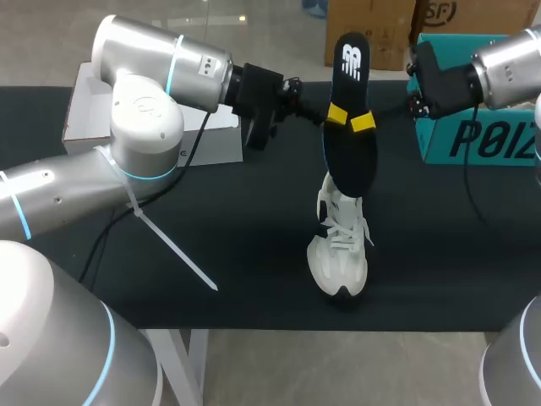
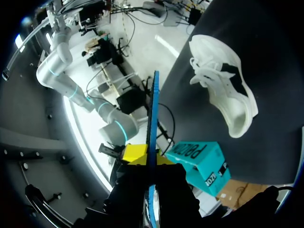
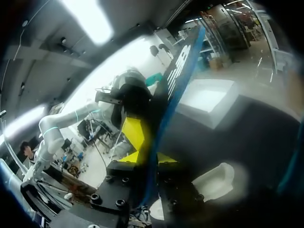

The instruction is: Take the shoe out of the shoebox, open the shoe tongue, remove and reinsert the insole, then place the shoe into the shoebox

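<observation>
The left gripper [image 1: 336, 113] and right gripper [image 1: 364, 123] each pinch the black insole [image 1: 349, 165] at mid-length from opposite sides, its long axis near upright, lower end just over the opening of the white shoe [image 1: 340, 249], which points toe-first toward the table's [image 1: 237, 254] front edge

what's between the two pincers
The insole, upright above the shoe; the left pincer and right pincer both grip it. Head view shows it.
</observation>
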You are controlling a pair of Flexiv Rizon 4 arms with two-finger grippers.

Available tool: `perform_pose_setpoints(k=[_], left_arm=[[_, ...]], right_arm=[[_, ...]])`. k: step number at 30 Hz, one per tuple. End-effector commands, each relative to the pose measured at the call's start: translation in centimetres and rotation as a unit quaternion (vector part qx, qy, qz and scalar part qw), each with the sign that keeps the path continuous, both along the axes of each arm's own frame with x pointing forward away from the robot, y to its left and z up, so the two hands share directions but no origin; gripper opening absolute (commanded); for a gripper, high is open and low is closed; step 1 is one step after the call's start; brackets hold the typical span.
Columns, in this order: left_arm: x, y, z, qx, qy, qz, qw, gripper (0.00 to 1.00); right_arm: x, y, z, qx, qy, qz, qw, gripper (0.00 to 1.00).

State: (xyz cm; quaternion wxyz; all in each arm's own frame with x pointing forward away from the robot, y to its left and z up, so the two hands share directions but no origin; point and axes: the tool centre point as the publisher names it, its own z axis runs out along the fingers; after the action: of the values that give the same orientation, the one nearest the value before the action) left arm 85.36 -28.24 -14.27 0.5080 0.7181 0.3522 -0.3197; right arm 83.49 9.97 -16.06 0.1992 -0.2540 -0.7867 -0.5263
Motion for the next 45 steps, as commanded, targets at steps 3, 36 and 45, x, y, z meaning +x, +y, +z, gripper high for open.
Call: perform_pose_setpoints(k=[3, 36, 45], left_arm=[[0.0, 0.0, -0.1, -0.001, -0.001, 0.0, 1.0, 0.0], [0.0, 0.0, -0.1, -0.001, -0.001, 0.0, 1.0, 0.0], [0.0, 0.0, -0.1, -0.001, -0.001, 0.0, 1.0, 0.0]], right_arm=[[0.4, -0.5, -0.3, 0.004, 0.004, -0.004, 1.0, 1.0], [0.2, 0.1, 0.0, 0.025, 0.002, -0.003, 1.0, 0.0], [0.0, 0.2, 0.0, 0.022, 0.011, -0.011, 1.0, 0.0]])
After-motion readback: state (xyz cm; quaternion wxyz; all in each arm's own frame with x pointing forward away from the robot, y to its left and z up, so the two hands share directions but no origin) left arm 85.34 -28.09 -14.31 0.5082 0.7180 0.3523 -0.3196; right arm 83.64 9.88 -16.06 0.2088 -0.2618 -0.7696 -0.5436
